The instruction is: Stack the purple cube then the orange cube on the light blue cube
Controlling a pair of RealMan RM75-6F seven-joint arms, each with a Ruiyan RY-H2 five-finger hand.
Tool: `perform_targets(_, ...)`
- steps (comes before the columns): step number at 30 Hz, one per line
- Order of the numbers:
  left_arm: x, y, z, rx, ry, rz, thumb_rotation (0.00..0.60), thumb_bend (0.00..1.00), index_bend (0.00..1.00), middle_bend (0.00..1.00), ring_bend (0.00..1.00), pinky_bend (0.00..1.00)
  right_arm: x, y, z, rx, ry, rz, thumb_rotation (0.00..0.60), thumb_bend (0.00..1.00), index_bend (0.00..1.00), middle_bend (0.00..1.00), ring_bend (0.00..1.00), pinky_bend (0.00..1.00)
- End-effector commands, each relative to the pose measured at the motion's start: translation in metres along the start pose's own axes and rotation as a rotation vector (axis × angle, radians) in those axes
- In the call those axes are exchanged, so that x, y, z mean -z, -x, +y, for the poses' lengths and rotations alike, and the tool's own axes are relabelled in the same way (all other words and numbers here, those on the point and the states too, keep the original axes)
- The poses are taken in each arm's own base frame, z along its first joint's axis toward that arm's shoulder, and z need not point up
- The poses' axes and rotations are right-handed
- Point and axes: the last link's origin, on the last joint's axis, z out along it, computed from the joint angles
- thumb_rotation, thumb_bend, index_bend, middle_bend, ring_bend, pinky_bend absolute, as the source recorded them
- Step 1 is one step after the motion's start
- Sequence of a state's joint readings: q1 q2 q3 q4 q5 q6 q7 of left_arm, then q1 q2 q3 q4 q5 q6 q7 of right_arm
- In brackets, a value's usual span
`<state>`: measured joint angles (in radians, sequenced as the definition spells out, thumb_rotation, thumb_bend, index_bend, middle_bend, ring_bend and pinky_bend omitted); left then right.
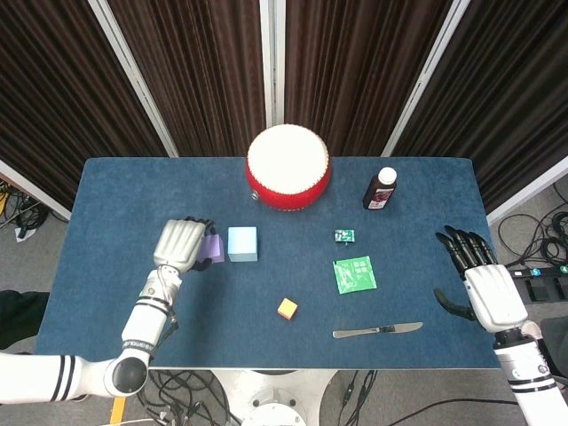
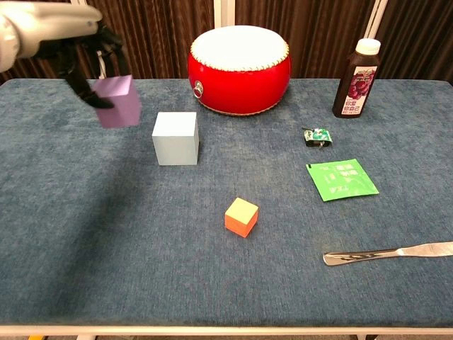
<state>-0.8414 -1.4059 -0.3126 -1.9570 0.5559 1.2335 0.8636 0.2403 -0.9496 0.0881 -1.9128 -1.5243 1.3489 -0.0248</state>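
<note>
Purple cube point(image 1: 211, 249), seen from the head view, is held in the left hand point(image 1: 180, 244), fingers wrapped over it, just left of the light blue cube point(image 1: 242, 244) and partly hidden under the hand. The orange cube point(image 1: 287, 308) sits alone on the blue table point(image 1: 115, 195), nearer the front edge, well apart from both. The right hand point(image 1: 479, 282) hangs off the table's right side with fingers spread and nothing in them.

From the chest view, the purple cube point(image 2: 117, 100) is clearly off the table, pinched between thumb and fingers of the left hand point(image 2: 78, 42), raised above the level of the light blue cube point(image 2: 175, 138) and to its left, not yet over it. The orange cube point(image 2: 241, 216) lies untouched.

So nothing is stacked yet. The first cube is picked up and lifted; by my reading it has to be carried across, lowered onto the light blue top and released, and the whole orange cube step remains.
</note>
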Motion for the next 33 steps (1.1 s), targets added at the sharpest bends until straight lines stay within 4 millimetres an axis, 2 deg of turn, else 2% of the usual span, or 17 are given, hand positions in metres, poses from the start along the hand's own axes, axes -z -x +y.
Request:
perform_targets(1, -0.018, -0.007, 0.016, 0.020, 0.025, -0.012, 0.600, 0.29, 0.46, 0.56, 0.39, 0.48, 0.000, 0.000, 0.000, 0.001, -0.001, -0.001, 0.600, 0.22, 0.00, 0.00, 0.00, 0.00)
perform_targets(6, -0.033, -0.009, 0.034, -0.002, 0.057, -0.031, 0.600, 0.29, 0.46, 0.56, 0.39, 0.48, -0.001, -0.001, 0.001, -0.005, 0.004, 0.009, 0.600, 0.22, 0.00, 0.00, 0.00, 0.00)
perform_targets(16, -0.046, 0.013, 0.060, -0.058, 0.158, -0.054, 0.600, 0.29, 0.46, 0.56, 0.39, 0.48, -0.002, -0.002, 0.003, -0.007, 0.009, 0.016, 0.600, 0.22, 0.00, 0.00, 0.00, 0.00)
perform_targets(25, -0.057, 0.011, 0.065, -0.099, 0.211, -0.021, 0.600, 0.29, 0.46, 0.56, 0.39, 0.48, -0.003, 0.000, 0.004, -0.003, 0.015, 0.011, 0.600, 0.22, 0.00, 0.00, 0.00, 0.00)
perform_targets(33, -0.060, 0.015, 0.056, -0.152, 0.227, -0.007, 0.600, 0.29, 0.46, 0.56, 0.39, 0.48, -0.005, 0.002, 0.003, 0.002, 0.018, 0.005, 0.600, 0.22, 0.00, 0.00, 0.00, 0.00)
